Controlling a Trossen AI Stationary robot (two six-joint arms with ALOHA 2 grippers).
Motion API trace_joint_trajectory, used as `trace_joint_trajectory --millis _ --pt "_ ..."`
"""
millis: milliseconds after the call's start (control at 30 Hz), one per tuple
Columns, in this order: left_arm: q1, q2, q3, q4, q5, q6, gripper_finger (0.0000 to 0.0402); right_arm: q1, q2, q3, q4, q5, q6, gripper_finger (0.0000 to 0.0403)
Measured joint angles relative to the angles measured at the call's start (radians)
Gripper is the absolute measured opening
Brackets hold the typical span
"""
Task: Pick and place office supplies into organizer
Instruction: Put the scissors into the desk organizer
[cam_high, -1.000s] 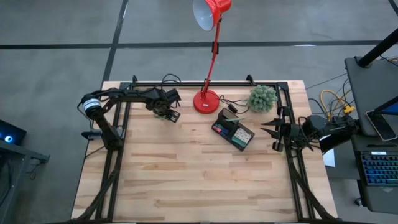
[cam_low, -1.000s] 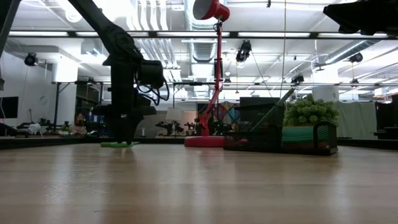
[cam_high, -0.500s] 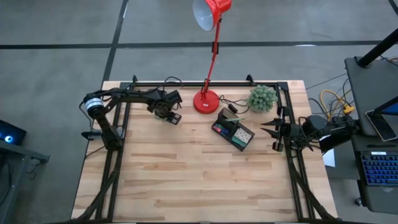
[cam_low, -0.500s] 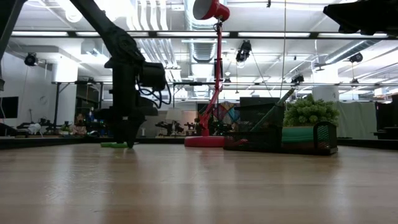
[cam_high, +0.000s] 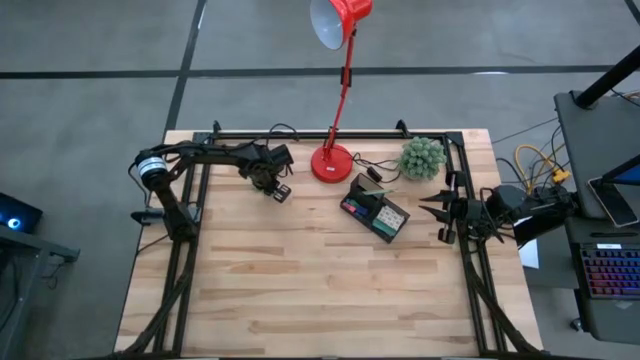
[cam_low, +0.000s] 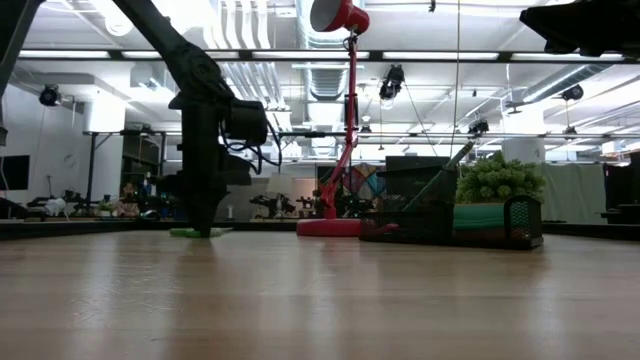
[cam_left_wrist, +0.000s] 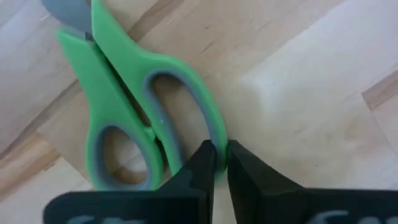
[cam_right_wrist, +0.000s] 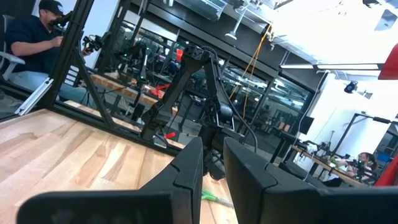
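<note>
Your left hand (cam_left_wrist: 219, 163) is clamped on one handle loop of the green-handled scissors (cam_left_wrist: 134, 106), flat on the desk (cam_high: 320, 280) at ten o'clock, ready for lifting toward the organizer (cam_high: 376, 209); your right hand (cam_high: 444, 213) waits at three o'clock, fingers slightly apart, holding nothing.

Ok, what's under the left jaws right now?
The green scissors, flat on the table. The shut jaws pinch one handle loop's rim. The blades run out of view.

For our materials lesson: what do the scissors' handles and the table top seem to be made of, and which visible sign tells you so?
Scissors, pinched at one handle loop by the shut left gripper: handles look like smooth green plastic with softer grey loop linings, even colour, moulded curves. Table top: pale wood planks, probably sealed, judging by grain, seams and a soft sheen.
</note>
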Motion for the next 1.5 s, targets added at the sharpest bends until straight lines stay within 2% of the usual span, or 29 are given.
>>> trace_joint_trajectory --millis 167,400,533,800,1033,1300,1433,1500 --pt "0.001 -0.001 0.007 -0.011 0.005 0.017 0.0011 0.0 0.0 0.0 0.0 0.0 0.0 0.0056" --pt "-0.008 -0.07 0.043 -0.118 0.082 0.051 0.0011 0.0 0.0 0.0 0.0 0.0 -0.008 0.0056" --pt "-0.027 -0.16 0.081 -0.127 0.144 0.051 0.0011 0.0 0.0 0.0 0.001 0.0 -0.008 0.0056" --pt "-0.108 -0.341 0.078 -0.148 0.224 0.034 0.0011 0.0 0.0 0.0 0.001 0.0 -0.014 0.0056" --pt "-0.229 -0.416 0.078 -0.042 0.294 -0.014 0.0011 0.0 0.0 0.0 0.002 0.0 -0.014 0.0056" --pt "-0.383 -0.42 0.09 0.098 0.4 0.001 0.0011 0.0 0.0 0.0 0.004 0.0 -0.01 0.0056" --pt "-0.438 -0.41 0.121 0.123 0.405 0.034 0.0011 0.0 0.0 0.0 0.004 0.0 -0.011 0.0056" --pt "-0.468 -0.393 0.132 0.214 0.407 0.059 0.0011 0.0 0.0 0.0 0.005 0.0 -0.012 0.0056"
